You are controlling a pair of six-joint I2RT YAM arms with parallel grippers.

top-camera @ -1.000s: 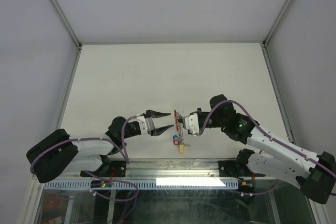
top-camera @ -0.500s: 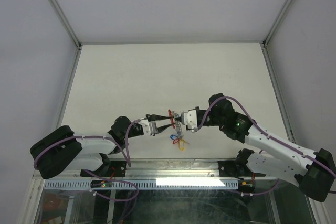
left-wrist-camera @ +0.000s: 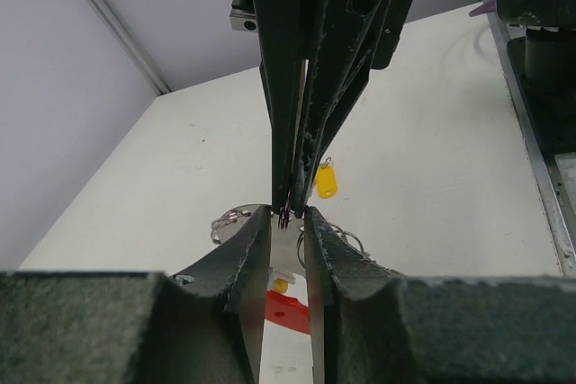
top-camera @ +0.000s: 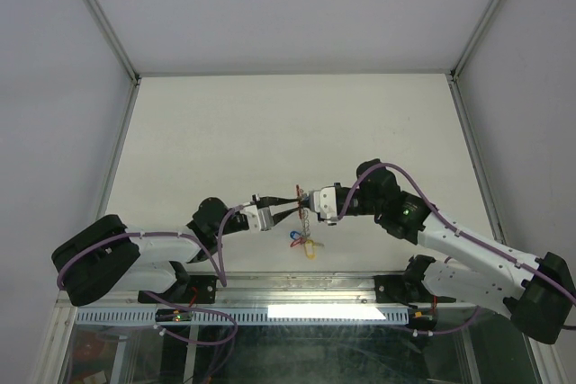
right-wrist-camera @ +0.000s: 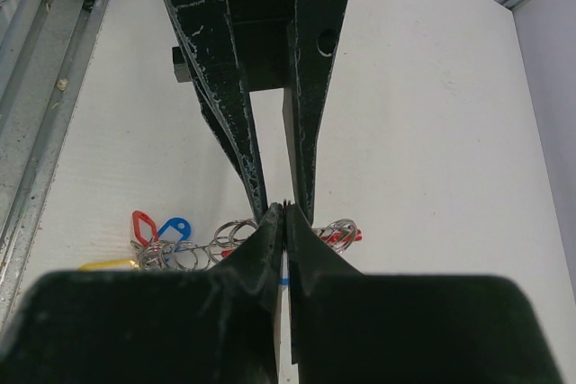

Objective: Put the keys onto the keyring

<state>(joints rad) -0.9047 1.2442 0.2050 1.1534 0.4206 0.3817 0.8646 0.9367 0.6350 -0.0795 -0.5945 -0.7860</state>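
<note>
Looking down, I see the white table (top-camera: 270, 123) with both arms reaching over its near middle, their tips meeting nose to nose above it. My right gripper (right-wrist-camera: 284, 215) is pinched tight on the keyring (left-wrist-camera: 284, 216), which shows edge-on as a thin sliver. My left gripper (left-wrist-camera: 287, 218) stands narrowly parted, one finger on each side of that sliver. The keys (right-wrist-camera: 193, 245) hang bunched in the air just below, with red, blue and yellow tags showing.
</note>
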